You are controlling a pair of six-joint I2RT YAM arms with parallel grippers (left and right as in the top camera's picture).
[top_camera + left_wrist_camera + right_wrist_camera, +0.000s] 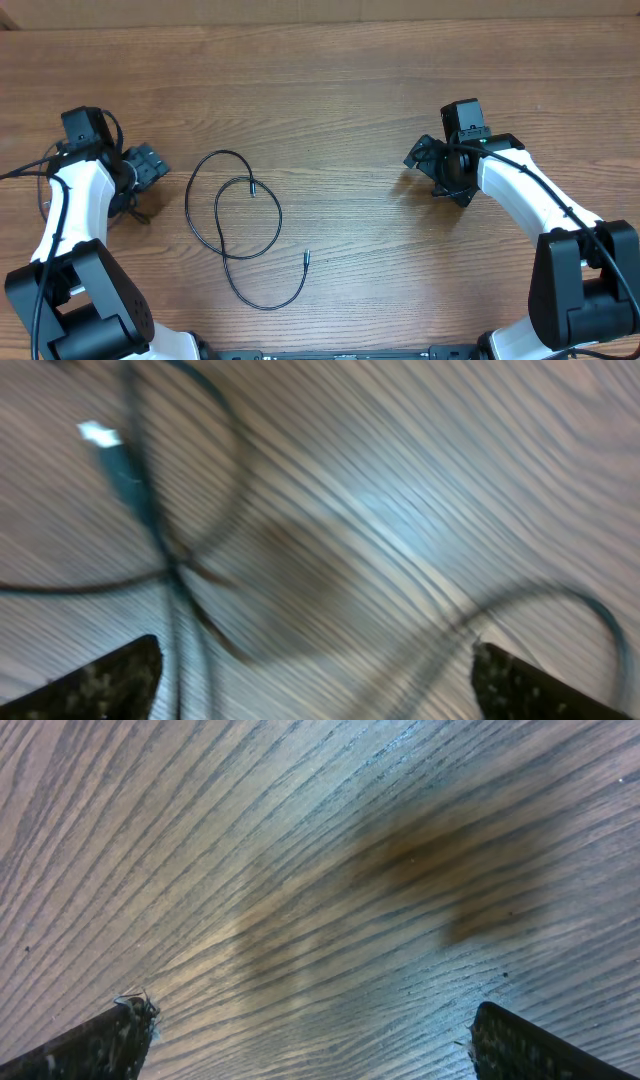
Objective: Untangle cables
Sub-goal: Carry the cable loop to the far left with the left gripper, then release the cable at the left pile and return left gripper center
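cable: the black cable (189, 200) lies flat on the wooden table (350, 70), left of centre, coiled in two overlapping loops. A second cord lies at the far left, under the left gripper.
plug ends: the inner plug end (252, 188) lies inside the coil. The outer plug end (306, 258) lies free at the lower right, outside the loops.
risk 1: the tangle could be tightened if a mid-span strand is pulled. The inner end would probably have to be led back out through the loop first.
risk 2: two strands could be pinched together at a crossing, where one lies on the other. The whole coil would then be dragged instead of opened.
risk 3: the thin cord lies flat on wood and could be missed or let slip by the fingertips. The table could be scraped if the descent is taken too deep.
risk 4: the left wrist view is blurred, so aim taken from it is not to be trusted.
left arm: it is reached up the left edge with the wrist turned toward the centre. The left gripper (315, 660) is near the coil's left side, fingers spread wide, nothing pinched. Strands and a silver tip (98, 433) are seen ahead of it; which end that is cannot be told.
right arm: it is bent inward from the right. The right gripper (310, 1020) is well apart from the cable over bare wood, fingers spread, nothing held.
progress: the task is judged not done, since the loops are overlapped.
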